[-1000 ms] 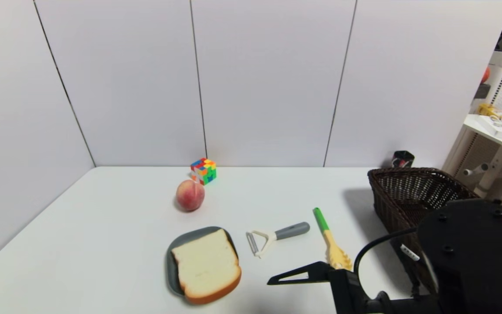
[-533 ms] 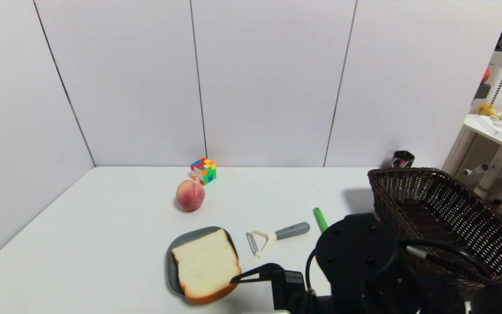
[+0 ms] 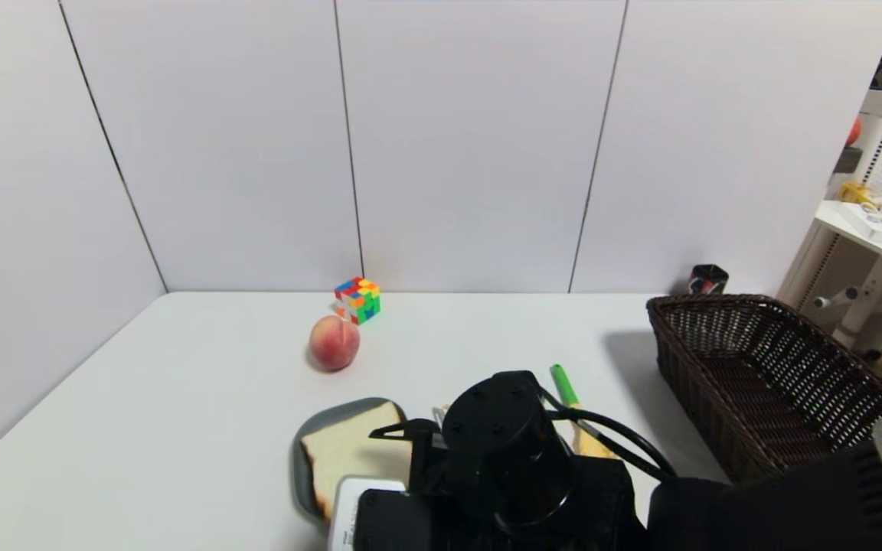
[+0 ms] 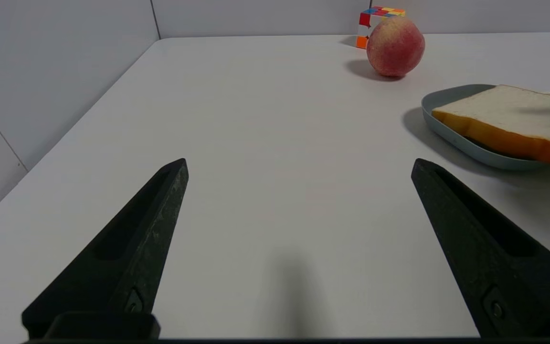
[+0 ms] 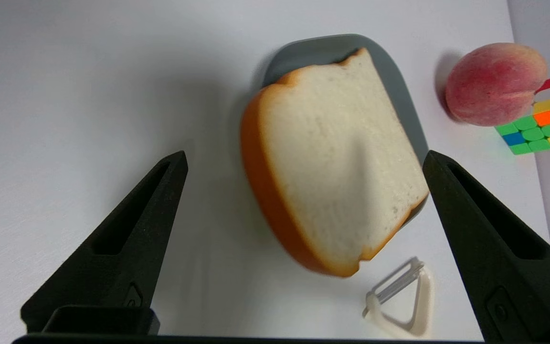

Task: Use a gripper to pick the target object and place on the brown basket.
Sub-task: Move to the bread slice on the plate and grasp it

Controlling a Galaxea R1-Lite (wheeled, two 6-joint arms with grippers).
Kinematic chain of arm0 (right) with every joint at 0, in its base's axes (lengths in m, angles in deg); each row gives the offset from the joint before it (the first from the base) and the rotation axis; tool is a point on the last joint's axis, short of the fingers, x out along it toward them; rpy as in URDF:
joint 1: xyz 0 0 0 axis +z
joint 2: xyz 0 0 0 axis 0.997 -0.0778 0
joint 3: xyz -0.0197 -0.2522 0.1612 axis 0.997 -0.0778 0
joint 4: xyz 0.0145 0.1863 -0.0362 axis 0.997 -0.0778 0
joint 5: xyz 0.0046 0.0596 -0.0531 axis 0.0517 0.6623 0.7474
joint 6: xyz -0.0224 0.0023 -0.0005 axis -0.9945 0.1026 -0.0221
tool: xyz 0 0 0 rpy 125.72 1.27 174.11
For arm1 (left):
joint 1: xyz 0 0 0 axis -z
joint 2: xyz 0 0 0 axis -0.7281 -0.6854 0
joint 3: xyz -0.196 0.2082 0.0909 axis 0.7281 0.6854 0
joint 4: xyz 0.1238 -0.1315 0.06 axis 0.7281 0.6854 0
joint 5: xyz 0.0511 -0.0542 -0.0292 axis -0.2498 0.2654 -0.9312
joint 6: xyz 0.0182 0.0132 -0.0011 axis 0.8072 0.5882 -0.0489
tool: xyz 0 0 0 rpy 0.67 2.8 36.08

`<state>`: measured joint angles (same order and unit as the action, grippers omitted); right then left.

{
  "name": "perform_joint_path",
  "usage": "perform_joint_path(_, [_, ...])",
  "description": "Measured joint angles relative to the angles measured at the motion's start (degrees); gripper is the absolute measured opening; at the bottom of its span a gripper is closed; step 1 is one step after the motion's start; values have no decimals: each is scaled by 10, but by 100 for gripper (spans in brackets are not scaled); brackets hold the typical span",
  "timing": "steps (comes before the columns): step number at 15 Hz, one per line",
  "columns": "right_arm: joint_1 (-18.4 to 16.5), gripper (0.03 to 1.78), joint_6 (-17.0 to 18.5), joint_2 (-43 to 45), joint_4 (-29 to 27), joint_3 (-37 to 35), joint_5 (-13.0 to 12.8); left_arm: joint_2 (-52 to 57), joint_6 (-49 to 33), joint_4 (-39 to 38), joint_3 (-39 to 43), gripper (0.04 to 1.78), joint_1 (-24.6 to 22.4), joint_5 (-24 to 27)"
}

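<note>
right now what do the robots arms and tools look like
Both are matte black. The right tool and left tool each have two thin, tapering, pointed fingers with a long recessed slot and a small screw near the base. In the head view the right arm carries a round black housing, a looping black cable and a white block.

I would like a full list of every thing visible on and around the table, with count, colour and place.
bread slice: 1, white with orange-brown crust, on the plate, near edge
plate: 1, grey, under the bread
peach: 1, pink-red, behind the plate
puzzle cube: 1, multicoloured, by the back wall, behind the peach
peeler: 1, white head, right of the bread
spatula: 1, green handle, right of the peeler
basket: 1, dark brown, table's right side
table: 1, white
right claw: 1, black, open above the bread
left claw: 1, black, open over bare table
</note>
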<state>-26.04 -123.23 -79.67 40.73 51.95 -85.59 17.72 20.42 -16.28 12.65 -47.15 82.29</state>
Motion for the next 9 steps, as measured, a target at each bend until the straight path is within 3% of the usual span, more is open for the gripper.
perform_joint_path(5, [-12, 170, -11, -31, 4, 17, 0, 0, 0, 0, 0, 169, 0, 0])
perform_joint_path(9, [-14, 107, -10, -44, 3, 27, 0, 0, 0, 0, 0, 169, 0, 0])
